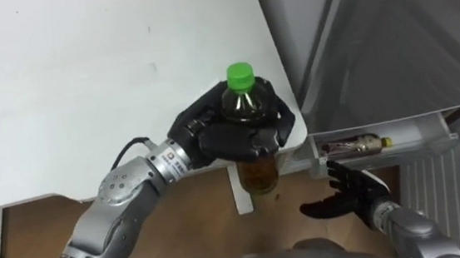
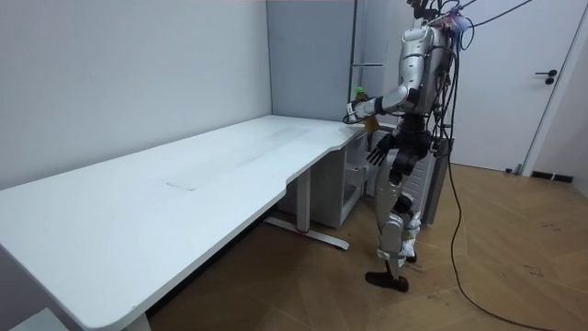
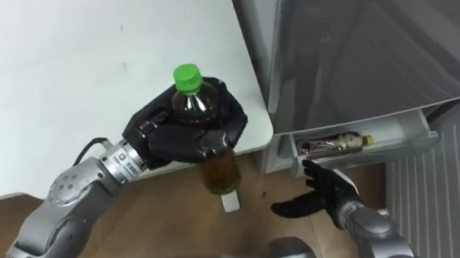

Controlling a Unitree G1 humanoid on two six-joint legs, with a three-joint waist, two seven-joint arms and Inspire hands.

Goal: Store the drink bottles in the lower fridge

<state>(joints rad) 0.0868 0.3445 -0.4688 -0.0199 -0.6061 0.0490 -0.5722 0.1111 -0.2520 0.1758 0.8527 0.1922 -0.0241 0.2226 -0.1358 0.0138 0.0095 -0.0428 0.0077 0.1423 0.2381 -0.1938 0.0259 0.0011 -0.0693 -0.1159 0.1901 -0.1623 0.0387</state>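
Left hand (image 1: 239, 136) grips bottle (image 1: 258, 175) at desk (image 1: 83, 75) corner.

Clear glossy plastic bottle (image 1: 259, 175); matt white table (image 1: 85, 91); wood floor (image 1: 195, 211); fridge (image 1: 390, 48) w/ smooth grey surf.

The left arm (image 1: 97, 232) enters from 7 o'clock, bends at the elbow and runs toward 2 o'clock, its wrist (image 1: 170, 158) straight. The left hand (image 1: 235, 137), near centre, has its fingers curled round the upper part of a bottle (image 1: 259, 175) (held upright). The right arm (image 1: 414, 234) comes in at 5 o'clock. The right hand (image 1: 351, 192) points toward 10 o'clock, fingers straight and spread, holding nothing. In the room view the robot stands upright, left forearm raised ahead, right hand at hip height.
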